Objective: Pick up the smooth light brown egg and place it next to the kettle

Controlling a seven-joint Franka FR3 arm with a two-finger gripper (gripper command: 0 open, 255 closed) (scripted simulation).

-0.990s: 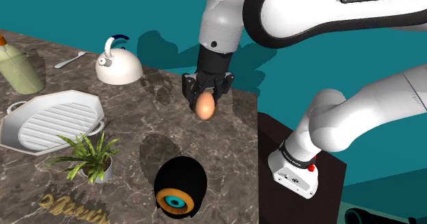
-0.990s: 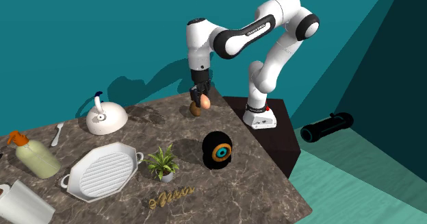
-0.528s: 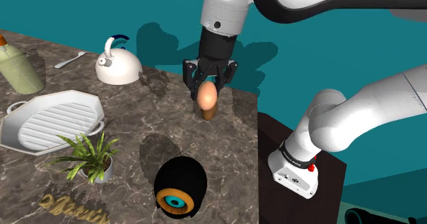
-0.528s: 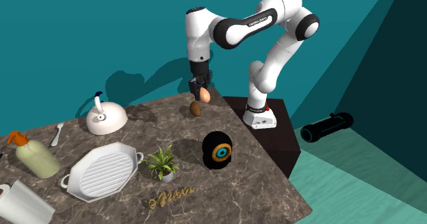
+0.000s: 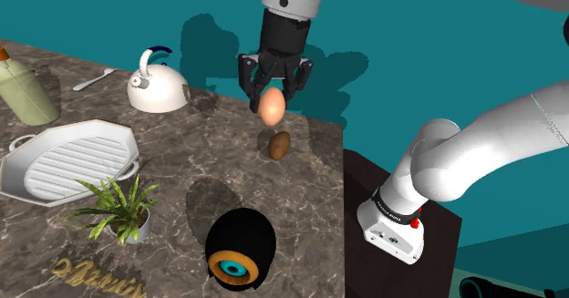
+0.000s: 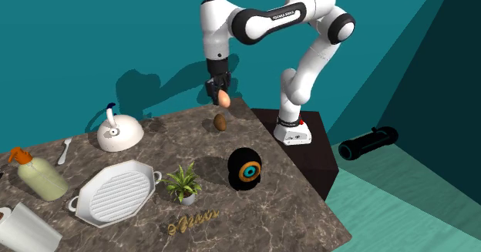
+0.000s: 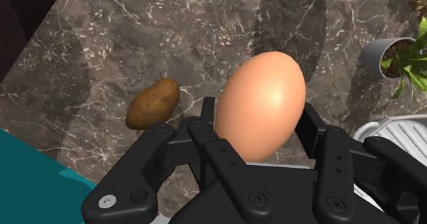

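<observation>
Light brown and smooth, the egg [image 5: 272, 107] hangs clamped in our black gripper [image 5: 274, 96], above the marble counter [image 5: 182, 150] and a potato [image 5: 280, 145]. We should carry it level toward the white kettle [image 5: 157, 88], then lower it gently onto bare stone just beside it, so it cannot roll.

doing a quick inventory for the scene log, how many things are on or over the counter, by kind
egg, held in the gripper: 1
potato: 1
kettle: 1
utensil: 1
pump bottle: 1
ridged white tray: 1
potted plant: 1
black rounded object with an orange ring: 1
gold script ornament: 1
white roll: 1
Total: 10
</observation>
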